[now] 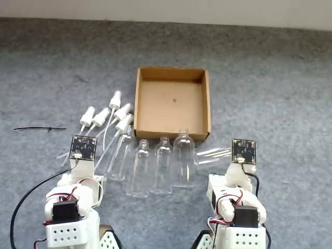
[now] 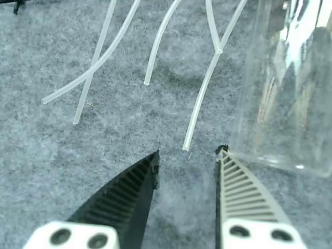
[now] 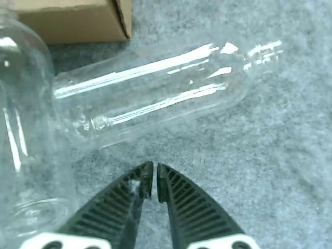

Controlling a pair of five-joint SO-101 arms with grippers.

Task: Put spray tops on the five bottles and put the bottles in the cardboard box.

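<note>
1. At the centre of the high view, just below the box: five clear bottles [image 1: 163, 166], uncapped and lying flat on the grey tabletop [image 1: 280, 78]. Four lie side by side with necks toward the box. The fifth bottle [image 1: 212, 154] is turned crosswise at the right end of the row.
2. Left of the row, by the box's lower-left corner: five white spray tops [image 1: 101, 116], fanned out, thin dip tubes [image 2: 201, 104] trailing toward the lower left. None fitted yet, so the task is judged to be at its very start.
3. Above the row: cardboard box [image 1: 137, 98], open side up, no bottle in it so far.
4. Lower left: left end effector [image 2: 189, 154], jaws part open, gripping nothing, low over the tabletop with one tube end between the tips. Probably stationed on the tops' side to handle those.
5. Lower right: right end effector [image 3: 154, 174], jaws almost together, gripping nothing, aimed at the crosswise bottle, near but apart.
6. Layout probably chosen for reach: bottles between both arms, box straight beyond.
7. Far left of the high view: black cable tie [image 1: 39, 128], well apart.
</note>
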